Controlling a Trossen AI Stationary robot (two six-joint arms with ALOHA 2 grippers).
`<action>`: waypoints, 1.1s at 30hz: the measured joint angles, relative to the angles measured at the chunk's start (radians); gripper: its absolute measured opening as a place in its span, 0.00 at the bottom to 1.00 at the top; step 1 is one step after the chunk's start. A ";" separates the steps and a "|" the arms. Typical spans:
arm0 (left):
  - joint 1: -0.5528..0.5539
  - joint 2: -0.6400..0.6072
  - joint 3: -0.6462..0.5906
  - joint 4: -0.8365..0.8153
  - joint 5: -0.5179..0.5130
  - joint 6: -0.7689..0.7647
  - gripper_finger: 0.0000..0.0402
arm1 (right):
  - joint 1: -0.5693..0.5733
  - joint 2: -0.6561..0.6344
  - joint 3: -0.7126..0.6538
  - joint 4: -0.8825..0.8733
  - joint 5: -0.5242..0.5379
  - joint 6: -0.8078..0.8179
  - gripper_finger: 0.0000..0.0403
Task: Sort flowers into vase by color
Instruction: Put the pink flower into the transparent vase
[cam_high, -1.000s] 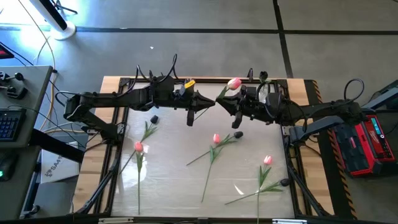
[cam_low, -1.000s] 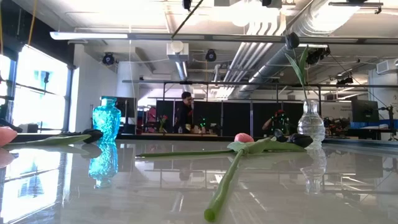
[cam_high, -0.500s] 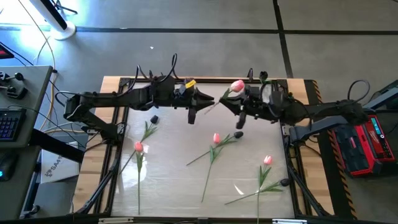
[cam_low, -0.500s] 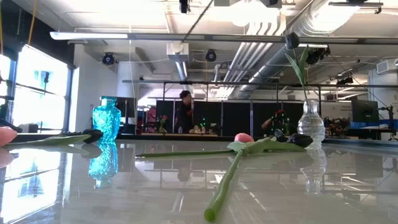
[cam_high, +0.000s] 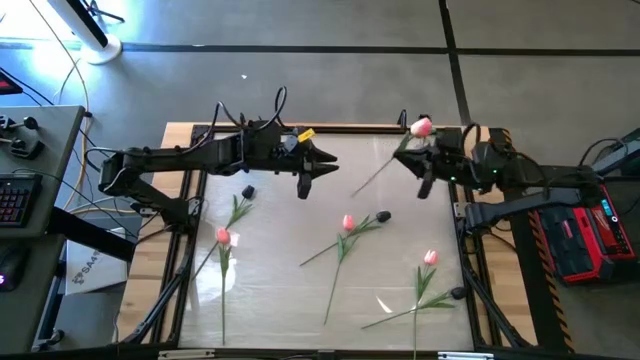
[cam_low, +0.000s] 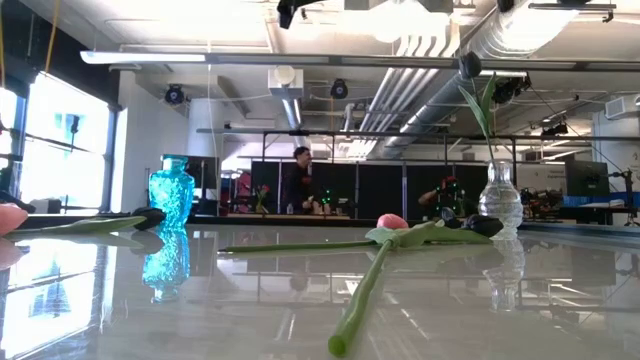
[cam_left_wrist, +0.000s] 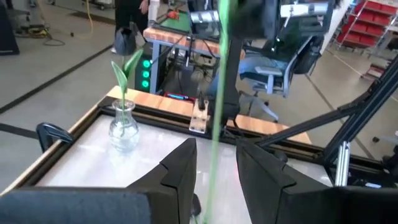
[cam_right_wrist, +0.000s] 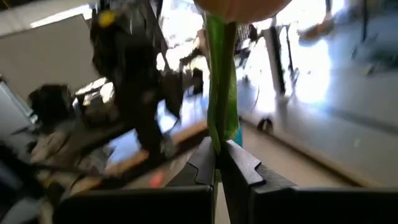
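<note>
Several tulips (cam_high: 343, 240) lie on the glossy worktop (cam_high: 280, 260). A clear vase (cam_low: 499, 203) holds one stem; the blue vase (cam_low: 171, 193) stands apart. The right claw (cam_high: 418, 160) pinches a pink tulip (cam_high: 421, 127) near the back edge; the left claw (cam_high: 322, 166) is spread.

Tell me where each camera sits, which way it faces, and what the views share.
High: overhead, straight down; both arms, left hand open, right hand holding a pink tulip.
Low: table height, level across to the room; blue vase, clear vase; arms barely visible.
Left wrist: past its own fingers toward the clear vase.
Right wrist: past its fingers shut on the tulip's stem.
Shared: the held tulip in the high and both wrist views.
</note>
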 joint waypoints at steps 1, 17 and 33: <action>0.005 -0.004 0.000 0.001 -0.001 0.000 0.25 | 0.000 -0.013 0.000 -0.048 -0.024 0.022 0.00; 0.043 -0.029 0.000 -0.026 -0.048 0.036 0.24 | 0.000 -0.108 0.000 -0.638 0.045 0.349 0.00; 0.054 -0.029 0.000 -0.076 -0.110 0.037 0.23 | 0.000 -0.187 0.257 -0.664 0.533 0.102 0.00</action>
